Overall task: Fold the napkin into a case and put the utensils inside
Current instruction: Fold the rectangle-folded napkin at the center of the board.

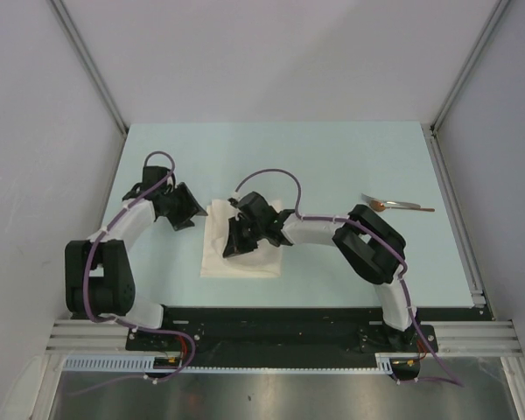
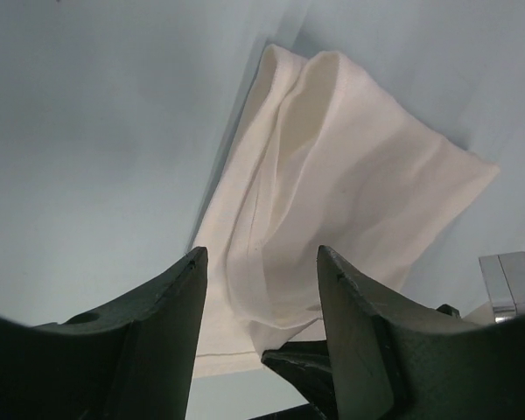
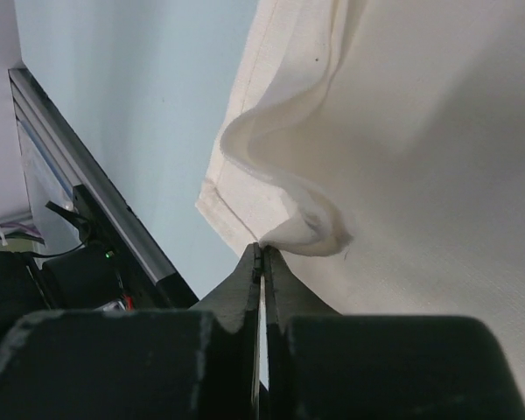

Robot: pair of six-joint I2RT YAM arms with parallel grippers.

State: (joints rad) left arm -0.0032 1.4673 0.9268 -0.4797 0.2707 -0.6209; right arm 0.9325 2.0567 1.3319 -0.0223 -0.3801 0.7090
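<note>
The cream napkin (image 1: 236,266) lies partly folded on the pale table, left of centre. My right gripper (image 1: 239,245) reaches over it from the right. Its jaws (image 3: 262,248) are shut on a raised fold at the napkin's (image 3: 420,131) hemmed edge, pinched at the very tips. My left gripper (image 1: 191,213) hovers just left of the napkin's far corner. It (image 2: 261,262) stands open with nothing between its fingers, and the lifted, billowing napkin (image 2: 332,166) lies beyond them. The spoon (image 1: 401,206), coppery bowl to the left, lies apart at the far right of the table.
A metal rail (image 1: 459,219) runs along the table's right edge. The near edge has a black base bar and a metal rail (image 3: 87,179) close to the napkin's near corner. Grey walls close in the table on three sides.
</note>
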